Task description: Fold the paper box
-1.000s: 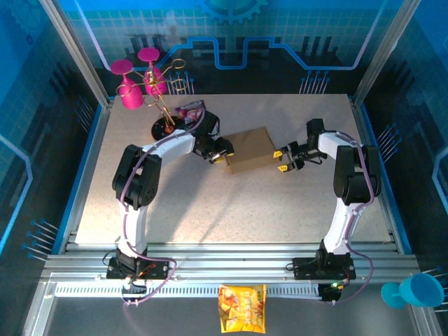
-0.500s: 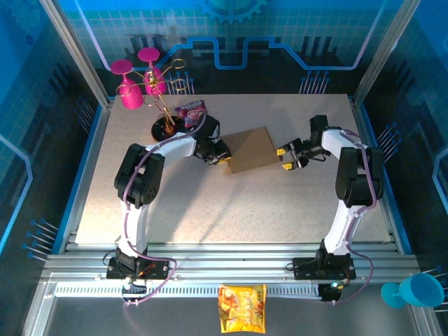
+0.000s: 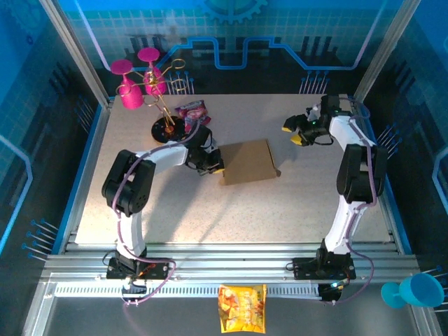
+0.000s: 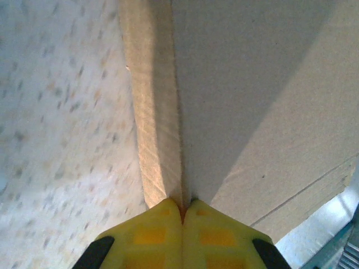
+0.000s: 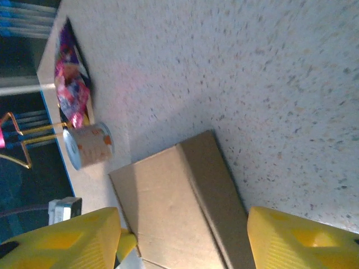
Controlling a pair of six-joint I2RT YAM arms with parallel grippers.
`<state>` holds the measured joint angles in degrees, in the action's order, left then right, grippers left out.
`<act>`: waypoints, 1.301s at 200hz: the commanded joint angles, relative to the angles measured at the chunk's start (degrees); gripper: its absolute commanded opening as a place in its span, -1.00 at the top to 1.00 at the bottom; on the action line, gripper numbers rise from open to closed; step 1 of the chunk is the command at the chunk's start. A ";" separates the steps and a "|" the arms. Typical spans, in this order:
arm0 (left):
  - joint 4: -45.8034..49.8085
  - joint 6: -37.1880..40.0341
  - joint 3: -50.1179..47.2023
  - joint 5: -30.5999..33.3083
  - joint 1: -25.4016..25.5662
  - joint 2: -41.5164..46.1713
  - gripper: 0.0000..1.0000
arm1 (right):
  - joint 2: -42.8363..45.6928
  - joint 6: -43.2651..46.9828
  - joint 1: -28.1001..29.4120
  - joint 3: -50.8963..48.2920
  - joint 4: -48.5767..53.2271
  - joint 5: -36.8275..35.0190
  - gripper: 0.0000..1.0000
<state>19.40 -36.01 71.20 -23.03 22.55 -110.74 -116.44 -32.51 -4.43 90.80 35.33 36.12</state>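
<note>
While left tool (image 4: pixel 182 213) pinches paper box (image 3: pixel 247 161) edge — right tool (image 3: pixel 295 133) wide — purple packet (image 3: pixel 190 110) nearby.

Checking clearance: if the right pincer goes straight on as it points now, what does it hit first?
Likely the box, dead ahead between the right pincer's open jaws; depth is unclear, so it could touch the table first.

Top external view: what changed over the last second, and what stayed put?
The right gripper opened wider and drew away from the paper box toward the far right corner. The left gripper closed at the box's left edge, and the box turned slightly. The glass rack and blue cup stayed.
</note>
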 commanded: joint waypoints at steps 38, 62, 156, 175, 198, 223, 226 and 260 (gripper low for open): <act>0.97 3.63 -11.36 -4.99 -4.80 3.60 1.00 | -0.38 7.95 4.86 -9.15 -0.49 9.97 -0.62; 0.03 4.43 -12.72 -6.91 -6.25 3.11 1.00 | -1.91 8.85 6.41 -10.93 -0.67 15.78 -0.62; -0.16 4.71 -13.39 -7.29 -6.99 3.17 1.00 | 8.84 -6.76 5.86 -26.07 -24.06 22.40 -0.61; 0.00 4.72 -13.30 -7.15 -6.99 3.22 1.00 | 11.66 -7.92 5.46 -27.76 -27.46 22.95 -0.63; -0.09 4.72 -13.13 -7.09 -6.99 3.17 1.00 | 9.58 0.50 7.25 -25.08 -17.08 20.99 -0.65; 0.11 4.77 -13.01 -7.03 -6.99 3.06 1.00 | 6.58 4.22 8.19 -24.56 -13.20 19.19 -0.65; 0.18 4.83 -13.01 -7.02 -6.99 3.07 1.00 | 6.38 4.62 8.20 -24.42 -12.79 19.08 -0.65; 0.56 4.98 -12.84 -6.93 -6.99 3.01 1.00 | 5.73 5.60 8.85 -23.39 -12.15 18.83 -0.65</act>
<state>14.92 -32.40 60.05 -34.22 15.38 -106.10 -109.89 -29.95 3.44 65.36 20.38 55.00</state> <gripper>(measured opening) 0.046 0.824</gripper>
